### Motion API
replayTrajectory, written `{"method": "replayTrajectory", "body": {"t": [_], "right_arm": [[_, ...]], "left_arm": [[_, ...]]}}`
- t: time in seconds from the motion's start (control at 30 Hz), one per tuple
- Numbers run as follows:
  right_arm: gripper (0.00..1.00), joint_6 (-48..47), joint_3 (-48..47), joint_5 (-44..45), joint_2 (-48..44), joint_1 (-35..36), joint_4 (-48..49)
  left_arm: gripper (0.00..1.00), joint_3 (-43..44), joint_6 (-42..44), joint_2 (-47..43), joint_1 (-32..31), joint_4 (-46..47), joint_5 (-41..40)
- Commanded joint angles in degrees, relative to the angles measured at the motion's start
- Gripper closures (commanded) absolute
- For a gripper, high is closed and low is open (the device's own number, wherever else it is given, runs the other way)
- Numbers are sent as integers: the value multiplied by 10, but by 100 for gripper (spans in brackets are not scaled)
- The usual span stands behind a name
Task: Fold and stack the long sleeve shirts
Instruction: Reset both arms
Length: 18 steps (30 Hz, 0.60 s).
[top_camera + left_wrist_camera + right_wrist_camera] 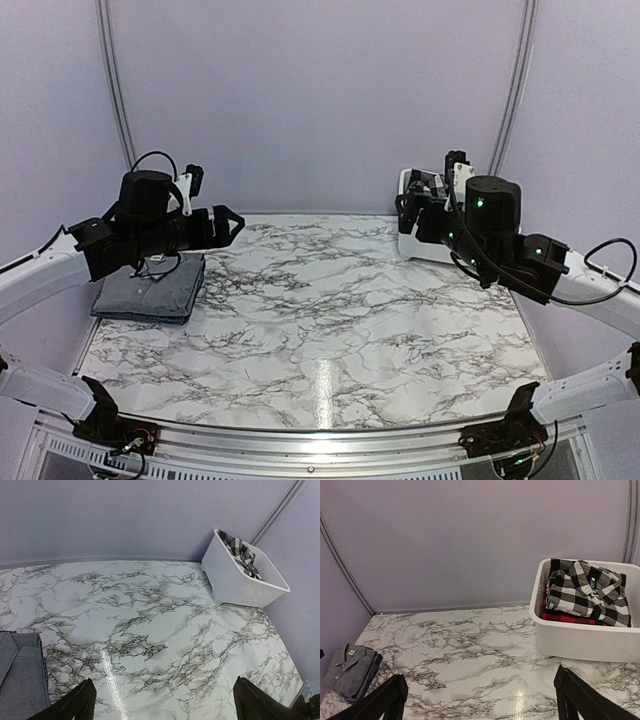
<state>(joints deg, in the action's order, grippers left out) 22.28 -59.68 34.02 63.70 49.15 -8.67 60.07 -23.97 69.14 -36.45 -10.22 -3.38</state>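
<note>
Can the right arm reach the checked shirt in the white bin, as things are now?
Probably yes. The checked shirt lies on top in the open bin, nothing covers it, and the right fingers stand open with nothing between them and the bin.

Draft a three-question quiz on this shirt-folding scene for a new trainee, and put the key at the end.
1. True or false: the folded grey shirt lies inside the white bin.
2. What lies on top inside the bin? A) a black-and-white checked shirt; B) a towel; C) nothing at all.
3. Fill in the blank: the left gripper and the right gripper both hang above the table with jaws ____ and nothing between them.

Key: 1 false, it lies on the table at the left, far from the bin; 2 A; 3 open.
</note>
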Motion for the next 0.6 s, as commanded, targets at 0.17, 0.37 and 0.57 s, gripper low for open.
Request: {"method": "replayTrajectory", "body": {"t": [0.17, 0.37, 0.57], "right_arm": [[1, 18, 14, 50, -14, -2, -6], [2, 2, 15, 37, -15, -2, -7], [1, -2, 21, 41, -19, -2, 0]], "left_arm": [[1, -21, -14, -23, 1, 25, -47], [1, -27, -15, -21, 1, 25, -59], [1, -26, -5, -22, 1, 26, -80]]}}
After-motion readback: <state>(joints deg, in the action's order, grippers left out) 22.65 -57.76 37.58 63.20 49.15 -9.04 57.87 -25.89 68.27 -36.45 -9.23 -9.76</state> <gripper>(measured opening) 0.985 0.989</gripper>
